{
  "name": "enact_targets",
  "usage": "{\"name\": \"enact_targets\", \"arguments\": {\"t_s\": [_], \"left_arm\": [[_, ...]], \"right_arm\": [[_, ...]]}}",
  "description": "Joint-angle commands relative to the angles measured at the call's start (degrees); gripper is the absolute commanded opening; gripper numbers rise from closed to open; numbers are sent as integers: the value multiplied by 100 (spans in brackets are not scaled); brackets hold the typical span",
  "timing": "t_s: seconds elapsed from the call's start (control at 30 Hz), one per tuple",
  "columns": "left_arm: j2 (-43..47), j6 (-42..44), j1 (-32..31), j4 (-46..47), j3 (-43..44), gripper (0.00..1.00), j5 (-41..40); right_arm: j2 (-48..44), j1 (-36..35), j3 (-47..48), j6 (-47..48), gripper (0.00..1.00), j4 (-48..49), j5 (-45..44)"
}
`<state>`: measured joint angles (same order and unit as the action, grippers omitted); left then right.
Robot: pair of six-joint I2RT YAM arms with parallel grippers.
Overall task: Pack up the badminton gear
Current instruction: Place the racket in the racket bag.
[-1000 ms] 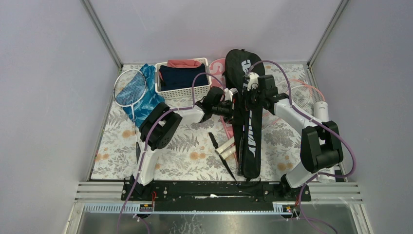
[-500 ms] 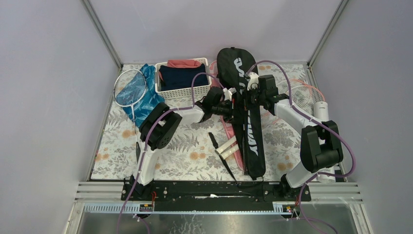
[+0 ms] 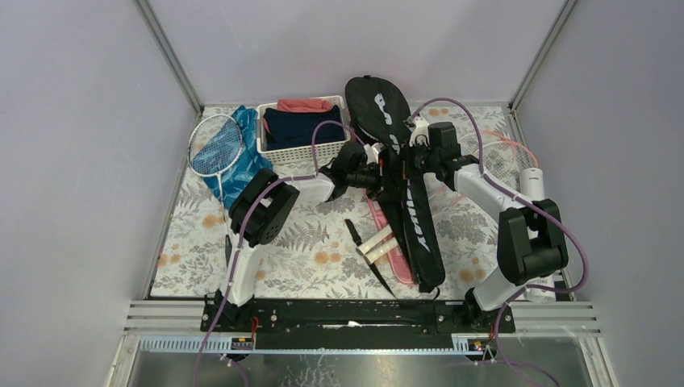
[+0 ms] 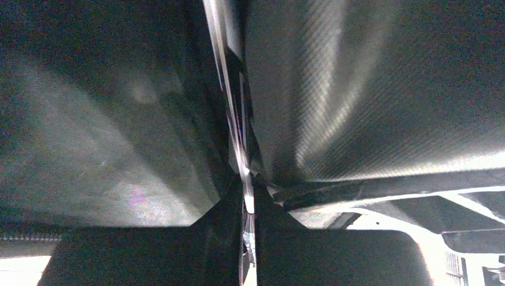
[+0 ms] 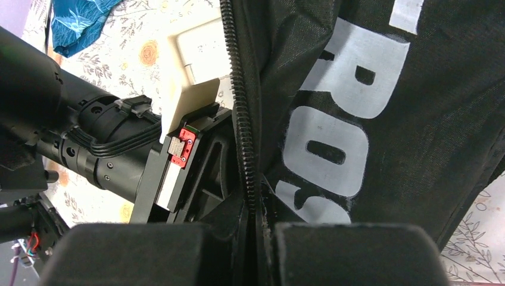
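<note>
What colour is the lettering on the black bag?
White lettering on the black bag; right wrist view.

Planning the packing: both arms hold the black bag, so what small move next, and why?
Probably ease the arms apart to spread the black bag open: both jaws are shut on fabric beside its zipper, close together, and white racket handles lie outside on the mat.

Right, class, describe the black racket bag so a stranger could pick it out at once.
On the floral-covered table, look to the middle. A long racket-shaped black bag runs from the back toward the front. Like the pink bag beneath it, it carries large white lettering.
</note>
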<state>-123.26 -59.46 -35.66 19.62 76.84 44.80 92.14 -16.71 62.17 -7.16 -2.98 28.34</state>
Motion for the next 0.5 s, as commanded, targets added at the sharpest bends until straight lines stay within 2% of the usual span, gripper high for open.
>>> {"name": "enact_targets", "arguments": {"t_s": [0.0,0.1,0.47], "left_arm": [[83,13,182,1035,-142,0,-527],[103,-28,182,1161,-245,0,-516],[52,-1214,165,2153,-644,0,-535]], "right_arm": [[111,-131,59,-505,0,-475,818],[175,-125,168,-715,0,-447,986],[236,-72,253,-1537,0,-20,1321]]}}
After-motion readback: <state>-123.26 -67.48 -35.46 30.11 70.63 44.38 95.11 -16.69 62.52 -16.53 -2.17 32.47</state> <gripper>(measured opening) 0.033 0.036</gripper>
